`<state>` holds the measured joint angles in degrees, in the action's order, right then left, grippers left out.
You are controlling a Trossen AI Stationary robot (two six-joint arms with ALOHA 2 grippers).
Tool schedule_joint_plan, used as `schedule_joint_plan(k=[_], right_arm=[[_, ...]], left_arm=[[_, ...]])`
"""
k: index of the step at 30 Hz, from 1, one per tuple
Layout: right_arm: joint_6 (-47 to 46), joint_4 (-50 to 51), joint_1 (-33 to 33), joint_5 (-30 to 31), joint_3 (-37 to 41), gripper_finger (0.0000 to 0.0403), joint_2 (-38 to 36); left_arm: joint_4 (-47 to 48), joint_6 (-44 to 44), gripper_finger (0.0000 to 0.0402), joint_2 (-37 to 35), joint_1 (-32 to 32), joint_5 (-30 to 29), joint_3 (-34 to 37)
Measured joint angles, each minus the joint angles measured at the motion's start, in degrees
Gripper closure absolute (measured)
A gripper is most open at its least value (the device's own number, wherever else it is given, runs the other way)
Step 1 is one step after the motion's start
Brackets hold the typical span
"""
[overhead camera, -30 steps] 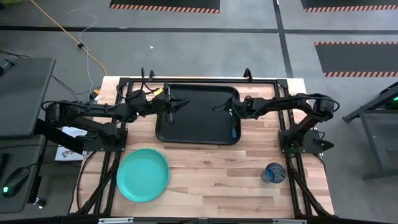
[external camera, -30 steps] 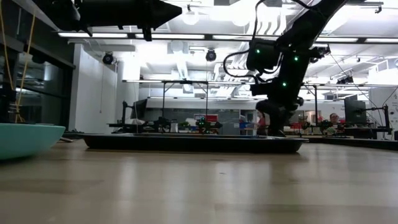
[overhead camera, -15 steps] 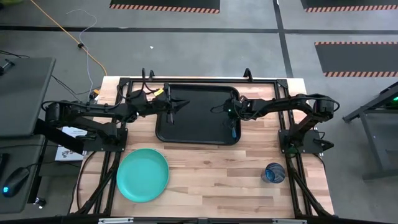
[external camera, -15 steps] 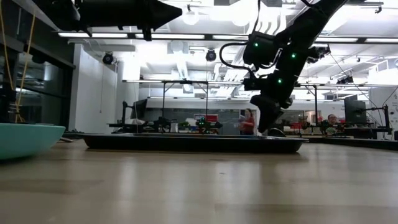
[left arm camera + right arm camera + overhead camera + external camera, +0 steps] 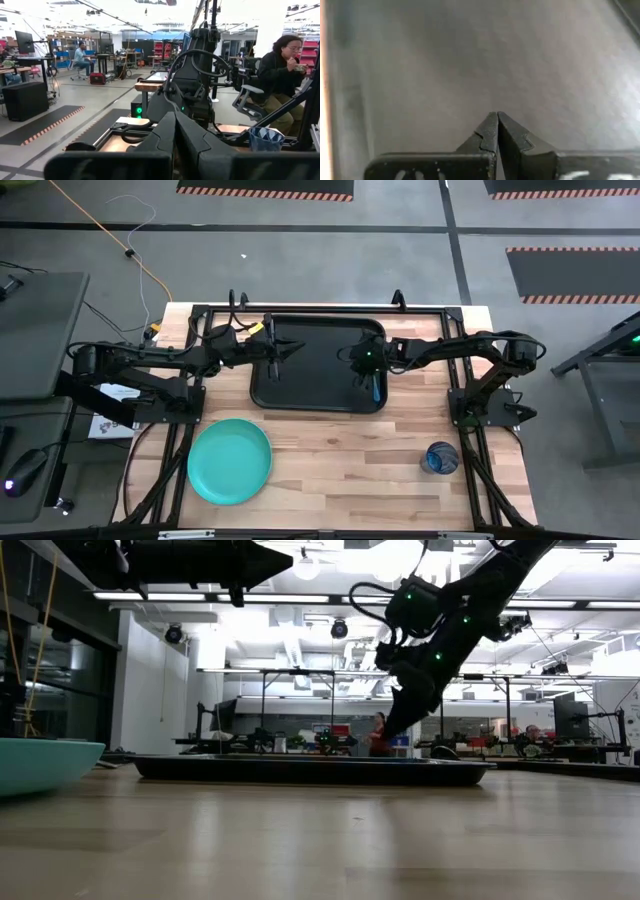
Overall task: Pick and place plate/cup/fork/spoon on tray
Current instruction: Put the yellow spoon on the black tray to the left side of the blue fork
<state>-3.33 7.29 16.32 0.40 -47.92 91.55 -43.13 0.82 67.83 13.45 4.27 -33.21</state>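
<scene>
The black tray (image 5: pixel 318 395) lies at the table's far middle. A small blue utensil (image 5: pixel 374 390) lies on the tray's right part, near its near rim. My right gripper (image 5: pixel 352 358) is shut and empty, slanting down over the tray's right half; its wrist view shows its fingertips (image 5: pixel 497 117) above the bare tray floor. My left gripper (image 5: pixel 296 348) is shut and empty, level over the tray's left part. The turquoise plate (image 5: pixel 229 461) rests flat on the table at the near left. The dark-blue cup (image 5: pixel 441 458) stands upright at the near right.
A black frame runs round the whole table, and both arm bases stand beside the tray. Bare wood lies between the plate and the cup. The left wrist view shows a seated person (image 5: pixel 280 75) beyond the table. In the low view the plate's rim (image 5: pixel 40 765) shows at the left.
My right gripper has moved toward the table's left edge across the tray's right half, staying shut and slanting down. The blue utensil has stayed where it lay on the tray.
</scene>
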Motion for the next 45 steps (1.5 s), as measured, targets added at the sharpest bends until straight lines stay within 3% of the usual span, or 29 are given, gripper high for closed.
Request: schedule_joint_plan(k=[9,12,19,24,45], right_arm=[[0.7,-4.7,0.6,-4.4,1.2,0.0403,-4.3],[0.5,-10.7,0.9,-5.4,7.1,0.0403,-11.6],[-5.6,-27.8,3.8,-5.1,27.1,0.0403,-36.4],[-7.3,-30.2,3.9,-5.1,32.9,0.0403,-46.6],[-5.8,-33.5,3.1,-4.9,33.4,0.0403,-47.3]], left_arm=[[1.1,-1.1,0.0402,0.0,0.0,0.0,0.0],[1.8,-1.7,0.0401,0.0,0.0,0.0,0.0],[1.3,-3.6,0.0401,0.0,0.0,-1.3,0.0],[0.0,-4.1,0.0401,0.0,0.0,-3.5,0.0],[0.6,-5.0,0.0402,0.0,0.1,-4.1,0.0]])
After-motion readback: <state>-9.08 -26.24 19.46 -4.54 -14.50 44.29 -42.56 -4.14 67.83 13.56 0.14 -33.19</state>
